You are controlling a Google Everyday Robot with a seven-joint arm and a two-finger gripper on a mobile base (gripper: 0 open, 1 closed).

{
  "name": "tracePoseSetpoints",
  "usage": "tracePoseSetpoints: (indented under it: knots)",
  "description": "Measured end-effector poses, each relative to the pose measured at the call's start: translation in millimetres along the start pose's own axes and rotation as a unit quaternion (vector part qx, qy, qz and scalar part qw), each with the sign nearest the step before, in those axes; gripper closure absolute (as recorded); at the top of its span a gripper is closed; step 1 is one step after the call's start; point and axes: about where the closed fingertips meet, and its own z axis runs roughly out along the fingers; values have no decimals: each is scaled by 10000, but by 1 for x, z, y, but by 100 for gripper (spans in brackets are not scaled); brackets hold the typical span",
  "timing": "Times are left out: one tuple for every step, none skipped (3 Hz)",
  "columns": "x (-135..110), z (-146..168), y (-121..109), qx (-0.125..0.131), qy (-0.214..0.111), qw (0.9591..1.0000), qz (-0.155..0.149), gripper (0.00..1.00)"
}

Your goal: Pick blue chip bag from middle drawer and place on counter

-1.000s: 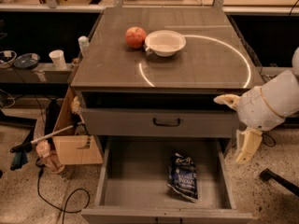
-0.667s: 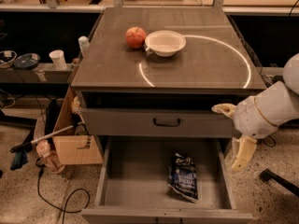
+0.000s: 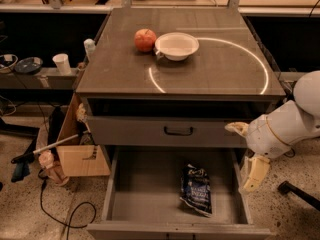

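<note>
Lying flat on the grey floor of the open middle drawer (image 3: 145,189), right of centre, the blue chip bag (image 3: 196,189) has its long axis running front to back. Its far sealed end points toward the cabinet, and its near end leans slightly right toward the drawer's front lip. The white lettering faces up.

The gripper (image 3: 238,158) hangs outside the drawer's right wall, beside the cabinet and above floor level. Its two pale fingers are spread wide and hold nothing: one pokes left at the closed drawer front (image 3: 150,131) above, the other points down along the drawer's right side. The white arm reaches in from the right edge, its forearm sloping down and to the left.

On the counter (image 3: 215,69), an apple (image 3: 145,40) touches a white bowl (image 3: 176,45)
</note>
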Motion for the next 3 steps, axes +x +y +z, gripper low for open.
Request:
tracePoseSetpoints:
  knots:
    - [0, 0, 0, 0, 0, 10000, 0, 0]
    - [9, 19, -2, -36, 16, 10000, 72, 0]
    - [26, 53, -3, -58, -92, 9999, 97, 0]
